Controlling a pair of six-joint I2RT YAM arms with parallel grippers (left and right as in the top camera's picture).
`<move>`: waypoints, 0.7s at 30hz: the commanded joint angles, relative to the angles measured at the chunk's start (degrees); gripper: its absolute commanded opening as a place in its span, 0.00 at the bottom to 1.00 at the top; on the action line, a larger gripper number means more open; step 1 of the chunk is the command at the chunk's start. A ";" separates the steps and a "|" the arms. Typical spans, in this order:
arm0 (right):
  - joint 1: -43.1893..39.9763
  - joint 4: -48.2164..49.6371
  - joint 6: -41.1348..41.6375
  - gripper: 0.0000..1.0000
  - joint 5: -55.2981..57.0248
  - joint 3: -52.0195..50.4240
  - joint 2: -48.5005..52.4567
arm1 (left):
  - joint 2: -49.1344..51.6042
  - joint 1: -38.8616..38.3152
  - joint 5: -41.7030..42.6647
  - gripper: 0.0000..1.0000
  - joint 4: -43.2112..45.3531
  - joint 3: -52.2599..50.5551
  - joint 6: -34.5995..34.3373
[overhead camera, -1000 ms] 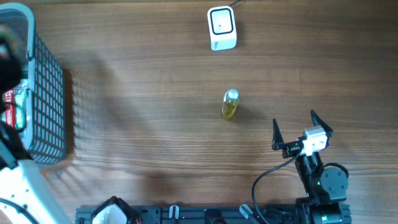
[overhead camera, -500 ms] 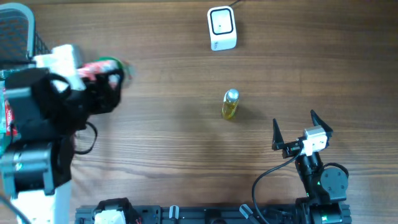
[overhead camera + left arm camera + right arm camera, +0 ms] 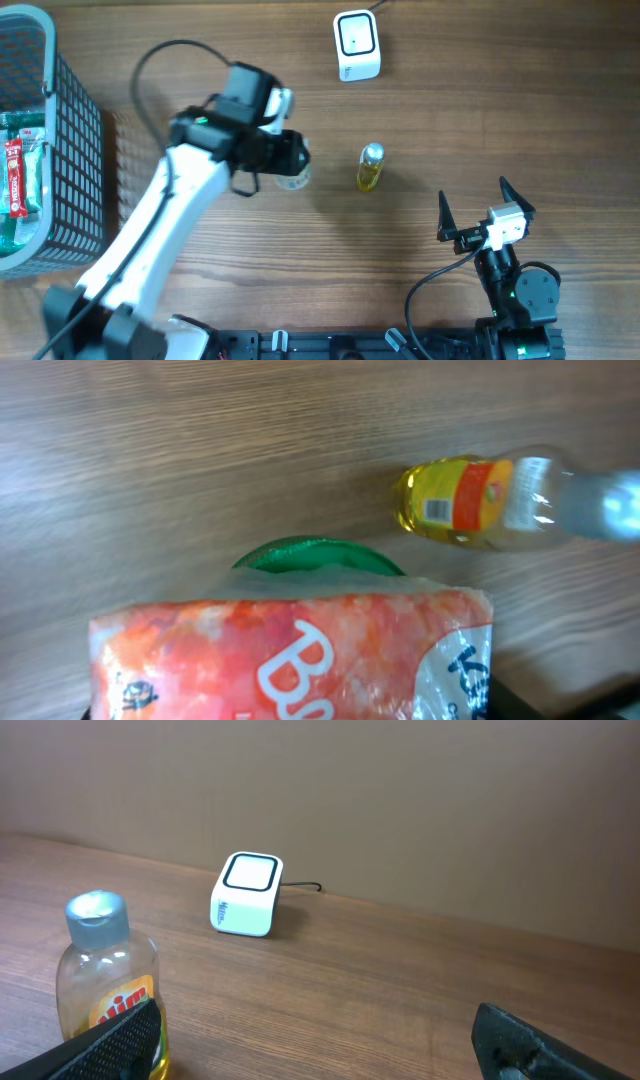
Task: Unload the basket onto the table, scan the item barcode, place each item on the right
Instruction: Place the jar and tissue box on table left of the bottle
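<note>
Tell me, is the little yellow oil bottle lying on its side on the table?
No, the right wrist view shows the oil bottle standing upright on the table with its grey cap on top.

Bare wood lies open between the yellow bottle (image 3: 370,168) and the barcode scanner (image 3: 356,45). The left arm (image 3: 170,215) slants across the middle, its red packet (image 3: 290,655) crowding the bottle; a wire basket (image 3: 80,170) walls the left edge.

A wooden worktop (image 3: 500,100) with streaked brown grain is spread across the overhead view. A black rail (image 3: 300,345) is fixed along its edge at 6 o'clock. Behind it, a plain beige wall (image 3: 400,800) is evenly lit.
</note>
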 commanded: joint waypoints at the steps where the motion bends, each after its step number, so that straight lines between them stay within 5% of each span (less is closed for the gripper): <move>1: -0.04 0.17 -0.31 1.00 -0.50 -0.07 -0.50 | 5.31 -4.98 -7.72 0.55 4.35 0.57 -4.42; 13: -0.04 0.17 -0.31 1.00 -0.50 -0.07 -0.50 | 16.50 -8.52 -15.28 0.56 13.99 0.57 -10.78; 21: -0.04 0.17 -0.31 1.00 -0.50 -0.07 -0.50 | 16.68 -8.52 -15.04 0.76 14.12 0.57 -11.23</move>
